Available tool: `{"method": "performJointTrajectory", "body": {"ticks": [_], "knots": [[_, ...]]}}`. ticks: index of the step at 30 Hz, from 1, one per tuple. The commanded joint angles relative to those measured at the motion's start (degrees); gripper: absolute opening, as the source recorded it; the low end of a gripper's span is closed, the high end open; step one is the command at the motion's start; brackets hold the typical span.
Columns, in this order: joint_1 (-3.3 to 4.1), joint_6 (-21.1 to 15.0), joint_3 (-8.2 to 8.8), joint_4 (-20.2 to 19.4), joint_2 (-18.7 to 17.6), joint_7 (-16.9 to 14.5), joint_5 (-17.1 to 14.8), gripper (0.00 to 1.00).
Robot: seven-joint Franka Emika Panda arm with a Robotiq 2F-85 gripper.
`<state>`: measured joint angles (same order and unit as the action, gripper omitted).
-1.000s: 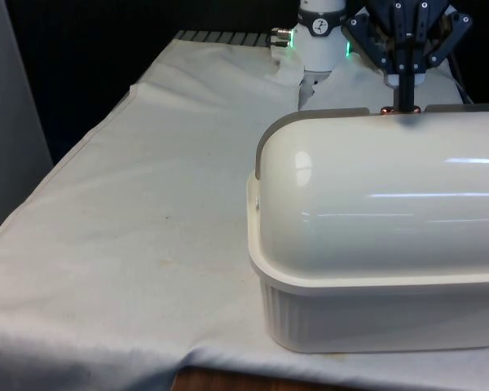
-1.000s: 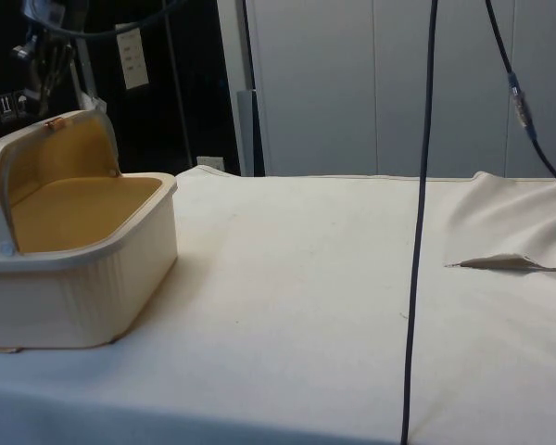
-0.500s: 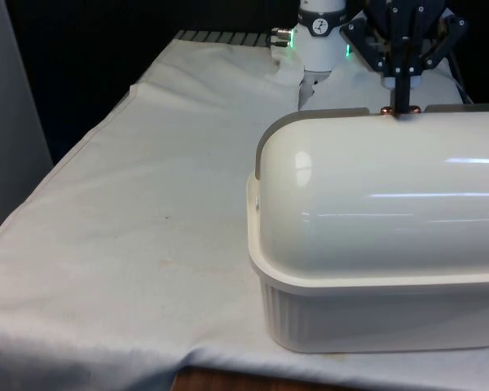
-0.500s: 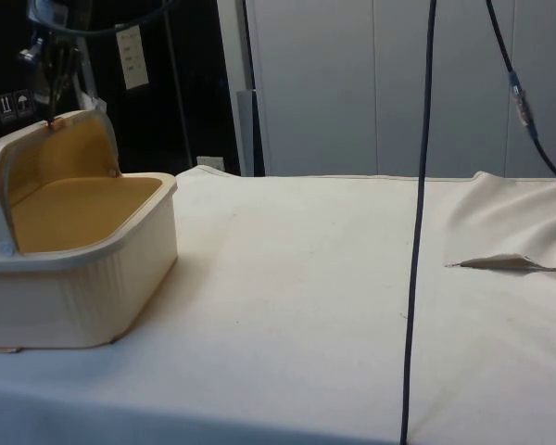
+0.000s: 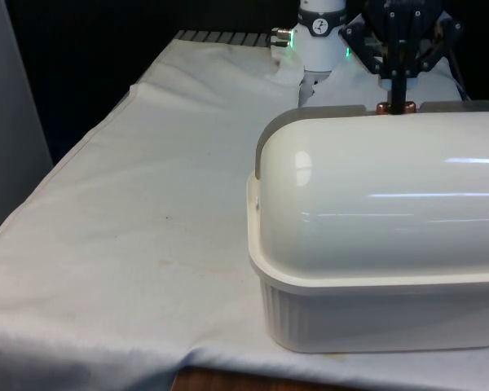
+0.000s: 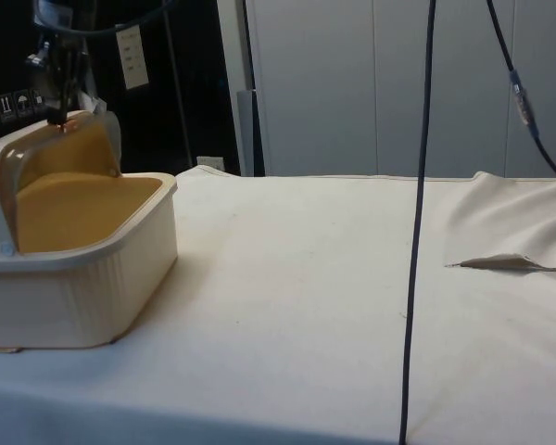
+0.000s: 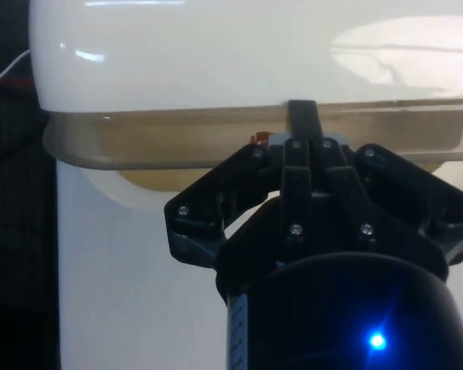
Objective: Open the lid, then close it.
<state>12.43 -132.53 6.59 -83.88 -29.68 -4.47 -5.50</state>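
Hand (image 5: pixel 398 104) on lid (image 5: pixel 375 187) handle (image 5: pixel 385 107)

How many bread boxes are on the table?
1. The bread box stands on the cloth at the front view's right, with the end effector at its copper handle.

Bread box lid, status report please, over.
Hand shut on the lid's copper handle. Lid part open above the bread box, yellow inside showing. Nothing in the way.
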Motion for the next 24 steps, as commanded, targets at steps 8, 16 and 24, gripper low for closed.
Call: {"method": "performJointTrajectory", "body": {"ticks": [8, 16, 24], "knots": [[0.17, 4.0, 0.17, 0.0, 0.3, 1.3, 0.3, 0.0], [0.11, 7.6, 0.11, 0.5, 0.2, 2.2, 0.1, 0.0], [0.06, 11.0, 0.06, 1.1, 0.0, 3.1, 0.0, 0.0]]}}
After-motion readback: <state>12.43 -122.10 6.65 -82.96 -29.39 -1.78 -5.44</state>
